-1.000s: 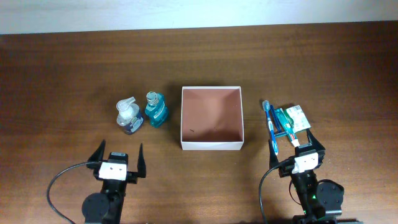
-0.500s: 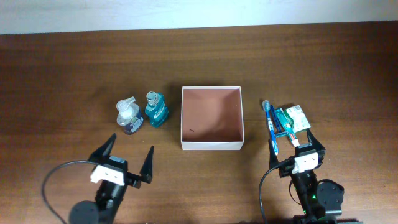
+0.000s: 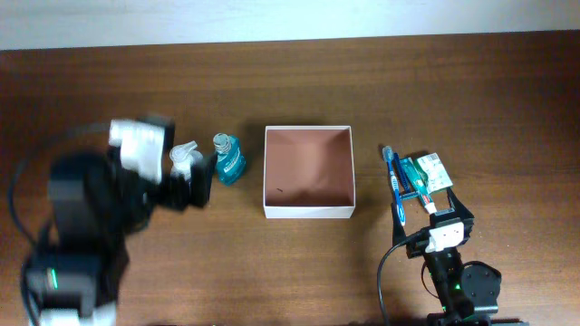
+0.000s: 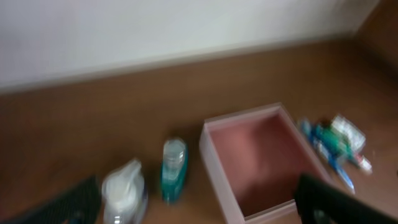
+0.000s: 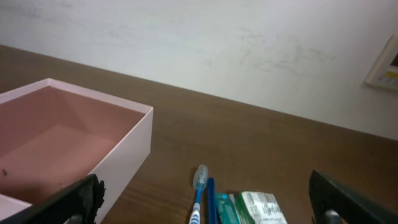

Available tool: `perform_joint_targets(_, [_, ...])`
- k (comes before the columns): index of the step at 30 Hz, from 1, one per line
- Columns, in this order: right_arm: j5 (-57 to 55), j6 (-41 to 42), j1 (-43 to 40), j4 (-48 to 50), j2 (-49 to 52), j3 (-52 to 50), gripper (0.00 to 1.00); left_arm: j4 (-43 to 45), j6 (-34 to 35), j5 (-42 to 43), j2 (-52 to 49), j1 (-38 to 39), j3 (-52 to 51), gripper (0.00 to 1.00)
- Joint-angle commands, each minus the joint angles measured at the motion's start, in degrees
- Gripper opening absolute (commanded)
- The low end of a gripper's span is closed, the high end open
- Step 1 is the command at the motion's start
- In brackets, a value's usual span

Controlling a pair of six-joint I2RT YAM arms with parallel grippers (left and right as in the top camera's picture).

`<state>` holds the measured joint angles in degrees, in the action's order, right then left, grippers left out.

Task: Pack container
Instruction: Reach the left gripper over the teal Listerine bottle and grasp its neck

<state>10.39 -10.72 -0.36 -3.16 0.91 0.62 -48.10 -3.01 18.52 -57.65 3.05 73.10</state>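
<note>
The box [image 3: 308, 167] sits empty in the middle of the worktop [image 3: 299, 81], walls square to the edges. The left fingers [image 4: 323, 199] are spread wide and hold nothing. They hang blurred beside the upright pump bottle [image 3: 186, 156] and blue bottle [image 3: 227, 163], with the box just past these toward the right edge. The right fingers [image 5: 348, 199], also wide and empty, wait by the near edge, the toothbrush [image 3: 393, 181] lying lengthwise ahead of them. The left fingers look nearer their pick, so a bottle probably goes first.
</note>
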Motion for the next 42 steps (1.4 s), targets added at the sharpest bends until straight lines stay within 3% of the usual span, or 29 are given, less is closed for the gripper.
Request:
perform_joint_targets(1, [-0.3,0.2,-0.5,-0.4,-0.5,-0.3,0.98,-7.5,-1.8,-0.4,-12.5,0.2,12.7,0.99])
perform_joint_targets(5, [-0.3,0.2,-0.5,-0.4,-0.5,-0.3,0.98,-12.0,-1.7,1.0,-23.4,0.3,20.1,0.99])
perform_joint_targets(13, [-0.3,0.2,-0.5,-0.4,-0.5,-0.3,0.98,-9.9,-1.8,3.4,-34.5,0.3,20.5,0.99])
perform_joint_targets(17, [-0.3,0.2,-0.5,-0.4,-0.5,-0.3,0.98,-10.5,-1.8,3.3,-35.5,0.5,20.5,0.98])
perform_joint_targets(20, [-0.3,0.2,-0.5,-0.4,-0.5,-0.3,0.98,-10.5,-5.5,2.5,-35.3,2.2,20.5,0.89])
perform_joint_targets(21, [-0.3,0.2,-0.5,-0.4,-0.5,-0.3,0.98,-10.5,-6.4,1.1,-35.3,3.1,20.5,0.85])
perform_joint_targets(31, [-0.3,0.2,-0.5,-0.4,-0.5,-0.3,0.98,-10.5,-5.0,-18.6,-35.4,12.0,20.5,0.85])
perform_joint_targets(42, [-0.3,0.2,-0.5,-0.4,-0.5,-0.3,0.98,-11.0,-3.0,-17.8,-39.9,12.1,19.9,0.82])
